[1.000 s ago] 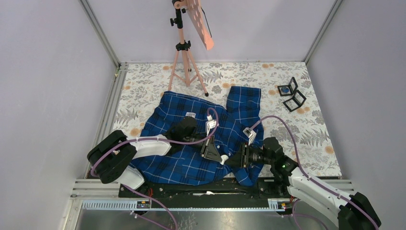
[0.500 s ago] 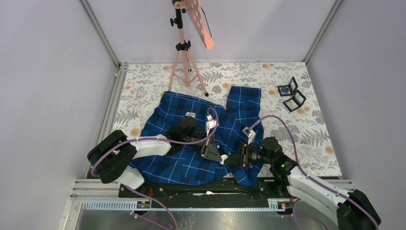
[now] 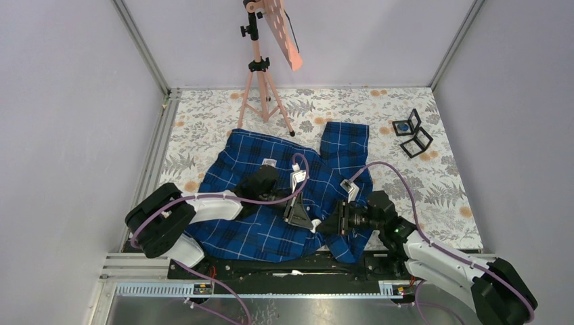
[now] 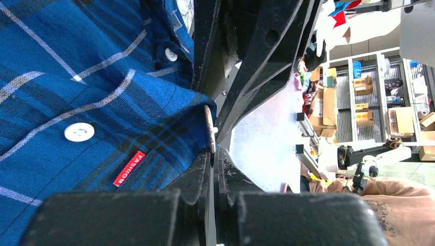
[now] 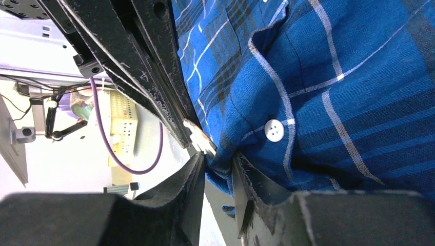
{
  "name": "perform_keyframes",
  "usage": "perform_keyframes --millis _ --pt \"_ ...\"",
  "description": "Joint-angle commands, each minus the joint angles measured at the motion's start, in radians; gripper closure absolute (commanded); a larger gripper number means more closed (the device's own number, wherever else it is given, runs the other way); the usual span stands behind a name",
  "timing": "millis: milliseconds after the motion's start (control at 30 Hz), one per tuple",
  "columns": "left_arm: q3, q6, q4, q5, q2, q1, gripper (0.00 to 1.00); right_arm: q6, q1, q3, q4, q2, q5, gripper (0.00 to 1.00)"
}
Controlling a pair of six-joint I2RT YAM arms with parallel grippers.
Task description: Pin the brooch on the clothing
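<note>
A blue plaid shirt [image 3: 247, 152] lay spread on a floral table [image 3: 203, 112], close to both arms. The left gripper [image 4: 212, 154] was closed on the white brooch at the shirt's edge. The right gripper [image 5: 219, 161], its jaws narrow, pinched a fold of that edge beside a white button [image 5: 274, 130].
</note>
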Motion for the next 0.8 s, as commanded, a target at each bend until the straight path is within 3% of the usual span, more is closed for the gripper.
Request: perform_keyframes --millis 0,367,767 --pt "0.017 -0.009 0.126 0.102 -0.01 -0.032 1.0 -0.024 -0.004 0.034 -0.044 0.041 0.117 0.69" --pt "0.013 -0.009 0.126 0.083 -0.012 -0.034 1.0 0.005 -0.003 0.018 -0.058 0.033 0.185 0.69" --pt "0.002 0.0 0.092 0.01 -0.032 -0.023 1.0 0.01 -0.004 -0.007 -0.145 -0.084 0.281 0.69"
